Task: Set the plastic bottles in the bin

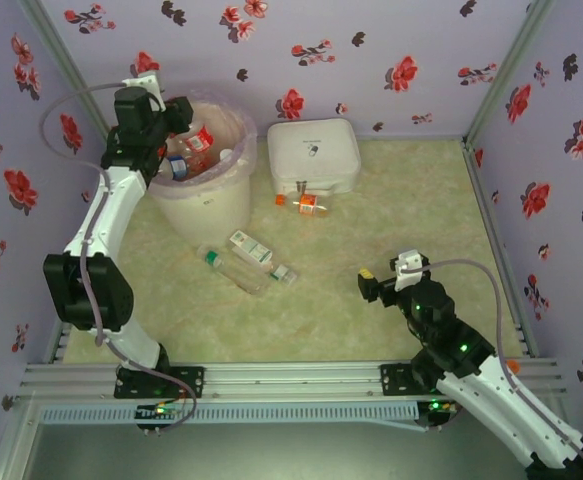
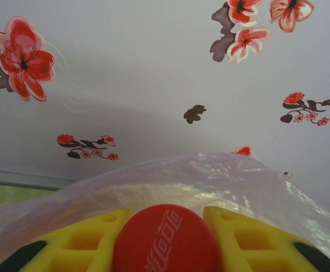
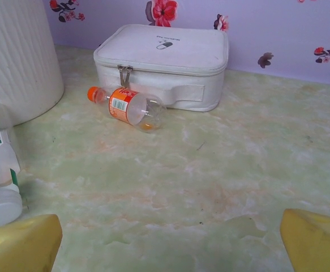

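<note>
Left gripper [image 1: 174,118] clamped on red-capped bottle [image 2: 166,241], above the bin [image 1: 203,205] mouth | right gripper [image 3: 170,243] spread wide, empty, well right of the bin | step: drop; best to release fully, inside the bag liner [image 2: 210,181], then lift straight | orange-capped bottle [image 3: 128,106] right of the bin, green-capped bottle [image 1: 233,268] in front
</note>
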`<state>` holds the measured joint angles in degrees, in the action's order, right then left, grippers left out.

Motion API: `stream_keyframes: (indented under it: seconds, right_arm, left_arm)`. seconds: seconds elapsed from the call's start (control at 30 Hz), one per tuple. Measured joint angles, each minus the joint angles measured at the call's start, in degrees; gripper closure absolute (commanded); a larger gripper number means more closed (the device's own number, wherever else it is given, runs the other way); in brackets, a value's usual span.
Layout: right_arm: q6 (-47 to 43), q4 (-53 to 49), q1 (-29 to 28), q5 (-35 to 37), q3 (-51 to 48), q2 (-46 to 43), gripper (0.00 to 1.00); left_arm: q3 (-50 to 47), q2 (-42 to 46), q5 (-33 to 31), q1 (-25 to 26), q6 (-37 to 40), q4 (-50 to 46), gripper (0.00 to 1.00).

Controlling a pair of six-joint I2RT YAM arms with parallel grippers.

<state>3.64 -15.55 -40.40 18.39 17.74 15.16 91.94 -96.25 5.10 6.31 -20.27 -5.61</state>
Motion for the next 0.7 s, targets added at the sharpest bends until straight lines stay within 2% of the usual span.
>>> stream_keyframes:
  seconds: [0.17, 0.3, 0.53, 0.7]
  right_arm:
    - [-0.15, 0.31, 0.00, -0.55, 0.02, 1.55, 0.02]
    - [-1.05, 0.31, 0.00, -2.71, 1.42, 6.80, 0.08]
    - [-4.70, 2.01, 0.00, -10.23, 6.38, 20.59, 0.12]
    - [-12.39, 2.54, 0.00, -12.96, 11.47, 29.99, 0.09]
  left_arm:
    - [0.04, -1.88, -1.75, 0.07, 0.11, 1.62, 0.60]
    - [-1.05, -2.82, -3.08, 0.04, -0.59, 4.87, 0.57]
    - [0.98, -6.21, -3.43, 0.17, -0.50, 1.99, 0.36]
    - [3.78, -6.54, -3.82, 0.61, 1.03, -7.21, 0.24]
